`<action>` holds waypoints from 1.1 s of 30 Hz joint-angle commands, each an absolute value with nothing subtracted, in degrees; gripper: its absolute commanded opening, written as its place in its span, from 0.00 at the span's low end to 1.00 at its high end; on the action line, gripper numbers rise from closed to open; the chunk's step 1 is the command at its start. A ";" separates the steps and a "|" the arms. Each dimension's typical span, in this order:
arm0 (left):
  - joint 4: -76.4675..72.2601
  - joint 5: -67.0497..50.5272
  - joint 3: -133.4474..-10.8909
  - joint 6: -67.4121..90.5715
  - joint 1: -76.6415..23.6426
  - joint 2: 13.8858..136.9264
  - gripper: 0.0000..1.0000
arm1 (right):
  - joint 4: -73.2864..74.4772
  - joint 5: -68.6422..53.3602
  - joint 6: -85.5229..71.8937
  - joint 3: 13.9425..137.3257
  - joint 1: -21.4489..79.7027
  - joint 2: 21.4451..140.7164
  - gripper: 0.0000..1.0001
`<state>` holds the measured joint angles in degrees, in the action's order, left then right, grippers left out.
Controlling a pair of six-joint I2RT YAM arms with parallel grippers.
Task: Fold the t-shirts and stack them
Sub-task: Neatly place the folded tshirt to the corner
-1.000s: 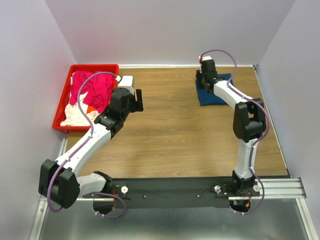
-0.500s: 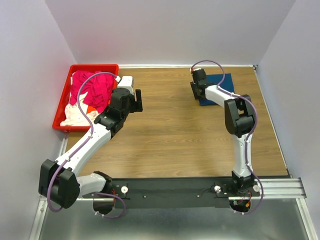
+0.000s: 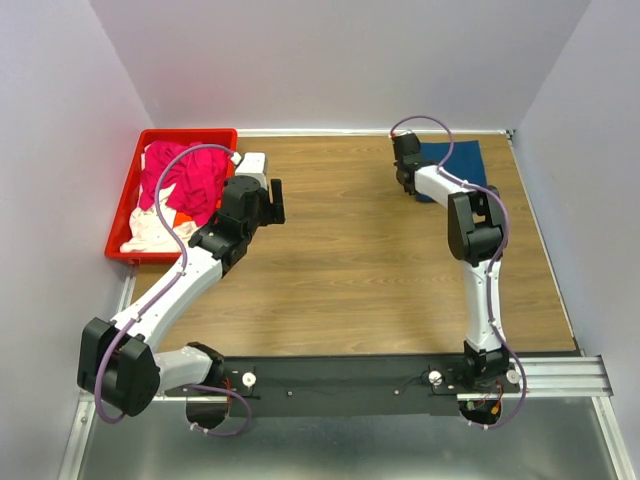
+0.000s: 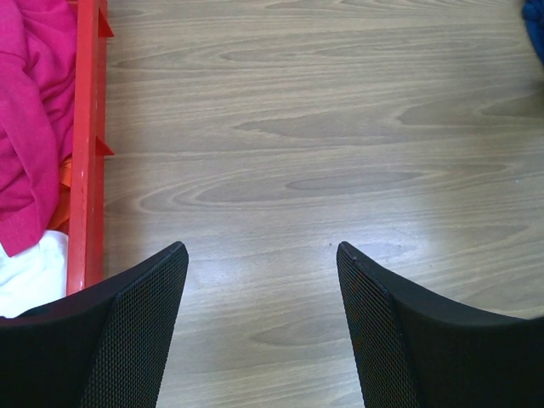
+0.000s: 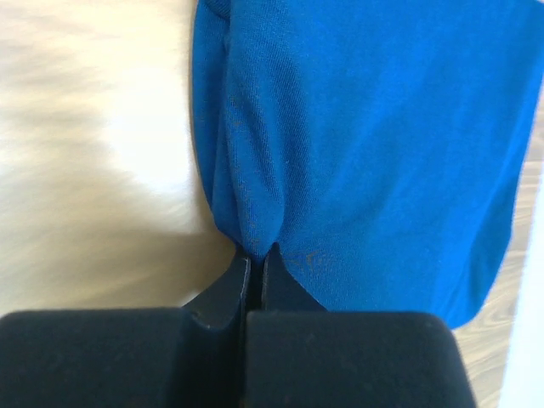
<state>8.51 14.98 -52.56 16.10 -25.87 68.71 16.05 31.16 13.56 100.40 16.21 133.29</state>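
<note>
The folded blue cloth t-shirt (image 5: 365, 127) appears to be in the course of being set in place as the base of the stack, and this is best done with the pinch kept low and the cloth slid flat over the light-brown wooden table (image 4: 297, 127), so that the layers are not sheared or the fold reopened. Release should be made only once the bundle lies flat and square. The right gripper (image 5: 255, 257) is seen with its fingers pressed together on a ridge of the shirt's near left edge. From the fingertips the cloth spreads away toward 12 to 2 o'clock, while bare wood is seen at 9 to 11 o'clock. In the top view this shirt lies at about 1 o'clock from the table's middle, near the back wall. The left gripper (image 4: 262, 248) is held with its fingers wide apart over bare wood, nothing between them. The red plastic crate (image 4: 87, 153) stands at its 9 o'clock, and the crumpled magenta-pink t-shirt (image 4: 34, 110) and white t-shirt (image 4: 30, 272) are heaped inside, not yet folded.
</note>
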 commanded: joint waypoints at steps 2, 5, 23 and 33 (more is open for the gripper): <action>8.53 17.67 -52.03 16.52 -25.58 68.56 0.79 | 16.09 34.28 22.82 104.23 10.82 139.21 0.01; 8.00 17.93 -51.59 16.44 -25.58 68.56 0.78 | 13.19 34.45 25.04 105.46 8.70 140.88 0.01; 6.77 19.69 -51.59 16.35 -25.58 71.98 0.78 | 8.26 44.91 24.61 113.30 3.25 150.13 0.15; 7.29 20.04 -51.50 16.35 -25.58 69.79 0.78 | 8.09 44.48 20.93 107.50 2.99 143.54 0.42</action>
